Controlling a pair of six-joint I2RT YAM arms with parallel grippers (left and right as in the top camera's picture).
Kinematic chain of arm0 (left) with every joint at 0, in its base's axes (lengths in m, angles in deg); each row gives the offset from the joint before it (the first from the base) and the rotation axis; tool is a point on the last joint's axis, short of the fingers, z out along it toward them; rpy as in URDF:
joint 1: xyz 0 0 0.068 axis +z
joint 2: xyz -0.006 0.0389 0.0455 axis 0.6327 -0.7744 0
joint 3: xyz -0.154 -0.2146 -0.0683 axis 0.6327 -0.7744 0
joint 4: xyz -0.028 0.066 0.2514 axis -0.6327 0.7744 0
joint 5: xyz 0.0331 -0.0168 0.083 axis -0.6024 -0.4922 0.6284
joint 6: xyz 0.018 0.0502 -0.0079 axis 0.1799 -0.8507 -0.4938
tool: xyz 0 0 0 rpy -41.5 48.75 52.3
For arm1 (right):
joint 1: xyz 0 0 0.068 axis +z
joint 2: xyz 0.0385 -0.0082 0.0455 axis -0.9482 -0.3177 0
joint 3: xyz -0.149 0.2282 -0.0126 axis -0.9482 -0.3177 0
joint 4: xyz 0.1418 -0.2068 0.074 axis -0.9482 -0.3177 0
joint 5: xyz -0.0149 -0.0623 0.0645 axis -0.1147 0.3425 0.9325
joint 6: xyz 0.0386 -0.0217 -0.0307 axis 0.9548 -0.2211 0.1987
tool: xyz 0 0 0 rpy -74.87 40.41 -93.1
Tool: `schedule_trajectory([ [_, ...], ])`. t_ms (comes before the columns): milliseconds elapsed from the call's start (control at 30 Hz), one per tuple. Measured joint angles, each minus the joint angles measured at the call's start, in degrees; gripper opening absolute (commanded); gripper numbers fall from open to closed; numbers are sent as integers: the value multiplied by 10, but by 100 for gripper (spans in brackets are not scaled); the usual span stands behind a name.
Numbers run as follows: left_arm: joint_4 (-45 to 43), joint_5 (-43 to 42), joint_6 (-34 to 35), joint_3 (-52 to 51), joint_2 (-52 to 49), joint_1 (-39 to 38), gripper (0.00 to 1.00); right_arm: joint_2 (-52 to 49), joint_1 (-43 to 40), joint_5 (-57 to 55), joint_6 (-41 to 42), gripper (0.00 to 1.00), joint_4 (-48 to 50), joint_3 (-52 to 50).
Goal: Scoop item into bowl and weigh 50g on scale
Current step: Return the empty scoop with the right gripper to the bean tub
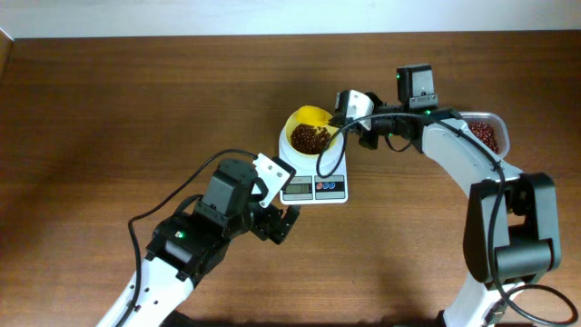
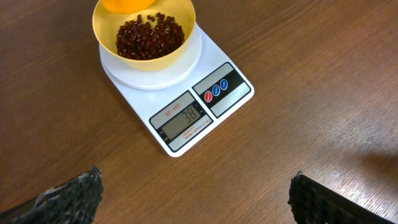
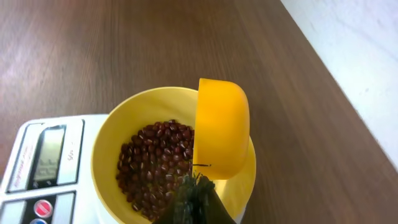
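Note:
The pale-yellow bowl [image 1: 289, 135] [image 2: 104, 27] [image 3: 103, 155] stands on the white scale [image 1: 313, 188] [image 2: 214, 93] [image 3: 18, 168], whose display reads 38. A heap of reddish-brown beans [image 1: 310, 138] [image 2: 149, 37] [image 3: 152, 163] lies in the bowl. My right gripper [image 1: 343, 122] [image 3: 196, 194] is shut on the handle of a yellow scoop [image 1: 313, 115] [image 3: 221, 127]. The scoop's cup is tipped on its side over the bowl's right part. My left gripper [image 1: 278, 223] [image 2: 196, 202] stands open over bare table in front of the scale, nothing between its fingers [image 2: 71, 196].
A clear plastic tub [image 1: 487, 134] with more beans sits at the right, behind the right arm. The wooden table's far edge runs along the top of the overhead view. The left arm lies diagonally at the front left.

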Motion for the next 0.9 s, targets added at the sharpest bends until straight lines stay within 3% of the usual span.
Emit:
schedule_trajectory([
  [300, 0, 0, 0, 0, 0, 0, 99, 164, -7, -1, 423, 4, -1, 0],
  [467, 0, 0, 0, 0, 0, 0, 99, 221, -97, 0, 629, 4, -18, 0],
  [567, 1, 0, 0, 0, 0, 0, 99, 229, -173, -2, 663, 4, -86, 1],
  [700, 2, 0, 0, 0, 0, 0, 99, 229, -258, -74, 634, 4, -197, 0],
  [900, 2, 0, 0, 0, 0, 0, 99, 229, -282, -244, 555, 4, -249, 0],
])
